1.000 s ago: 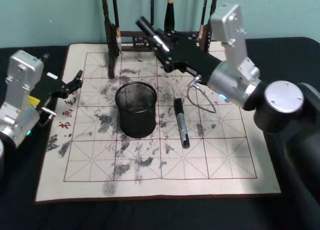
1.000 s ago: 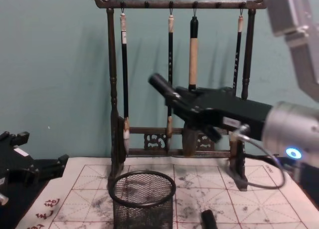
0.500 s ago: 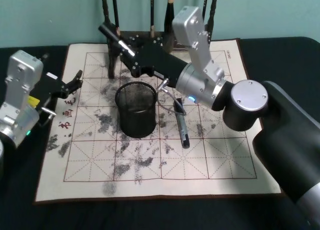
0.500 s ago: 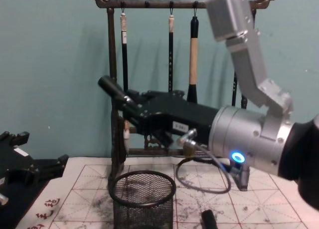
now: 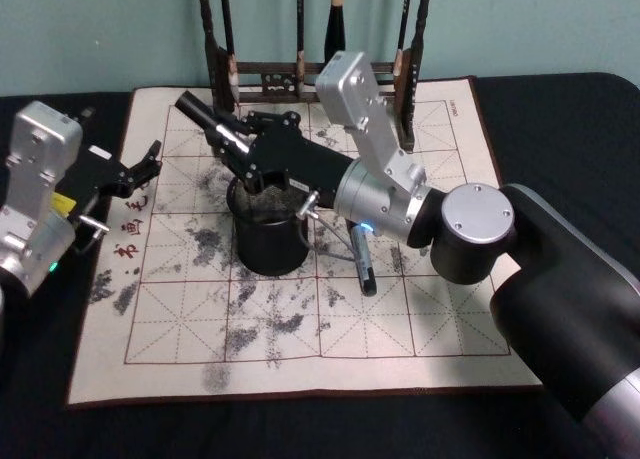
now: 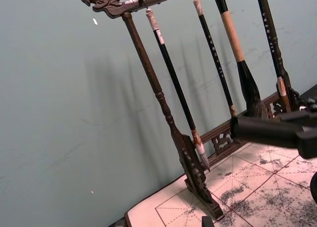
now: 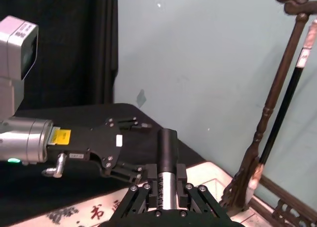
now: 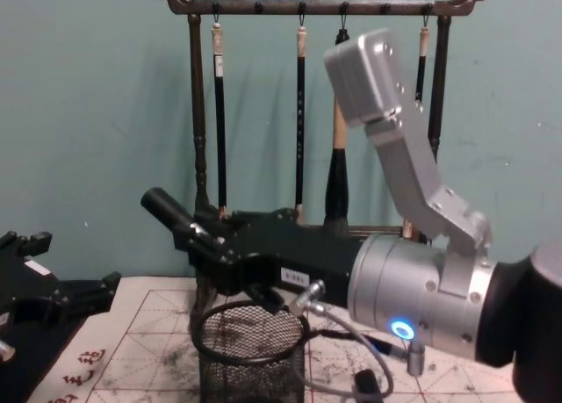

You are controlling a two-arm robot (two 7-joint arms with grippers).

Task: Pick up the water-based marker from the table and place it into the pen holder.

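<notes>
My right gripper (image 5: 237,146) is shut on a black and silver water-based marker (image 5: 203,117), held tilted with its black end up and to the left. Gripper and marker hang just above the rim of the black mesh pen holder (image 5: 268,241), which stands on the ink-stained mat (image 5: 300,319). From the chest the marker (image 8: 167,208) sits above the pen holder (image 8: 250,359). In the right wrist view the marker (image 7: 167,153) stands between the fingers. A second marker (image 5: 362,259) lies on the mat right of the holder. My left gripper (image 5: 145,164) rests open at the mat's left edge.
A tall dark wooden rack of hanging brushes (image 5: 300,39) stands at the back of the mat, close behind my right arm. The black table (image 5: 560,109) surrounds the mat. Red characters (image 5: 130,219) run down the mat's left side.
My right arm has swung left and down with the marker, from beside the brush rack to just above the pen holder. The left arm has not moved.
</notes>
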